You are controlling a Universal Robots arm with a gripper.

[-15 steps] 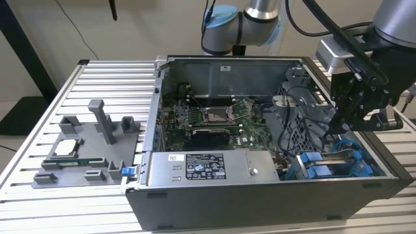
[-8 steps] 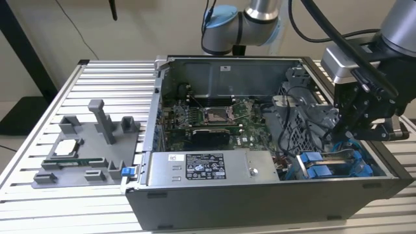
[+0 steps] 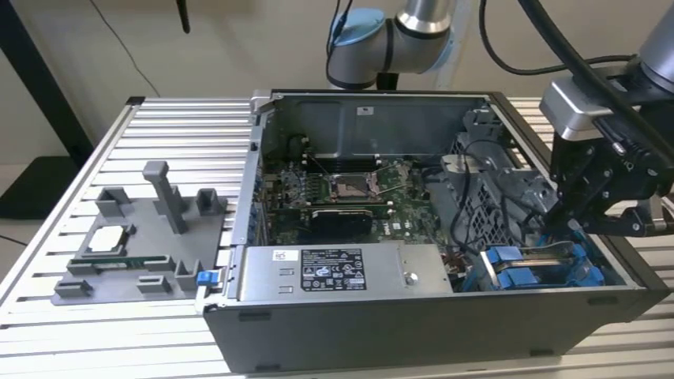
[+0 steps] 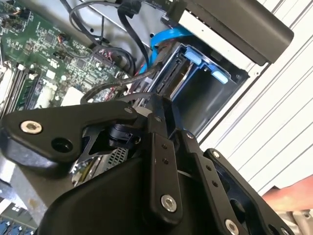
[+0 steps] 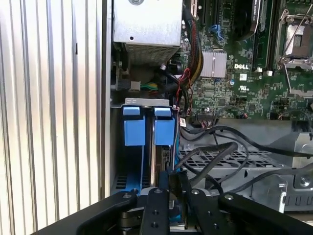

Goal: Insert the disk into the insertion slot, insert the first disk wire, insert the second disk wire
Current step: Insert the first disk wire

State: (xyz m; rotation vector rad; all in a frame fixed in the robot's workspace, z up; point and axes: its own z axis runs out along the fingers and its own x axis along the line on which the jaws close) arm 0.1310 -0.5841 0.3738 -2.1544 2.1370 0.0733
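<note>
Fingers (image 5: 157,208) of your gripper (image 5: 175,190) sit almost closed in the first wrist view, pinching what looks like the black plug of a disk wire (image 5: 205,158). The blue-framed disk (image 5: 164,131) is already down in the insertion slot (image 5: 146,102) just beyond the fingertips, so keep that plug square to the disk's socket and press straight in, clear of the loose cables (image 5: 254,139) beside the fingers. In the second wrist view the insertion slot (image 4: 210,100) lies close ahead of the fingertips, and in the exterior view it (image 3: 503,259) sits just below them.
</note>
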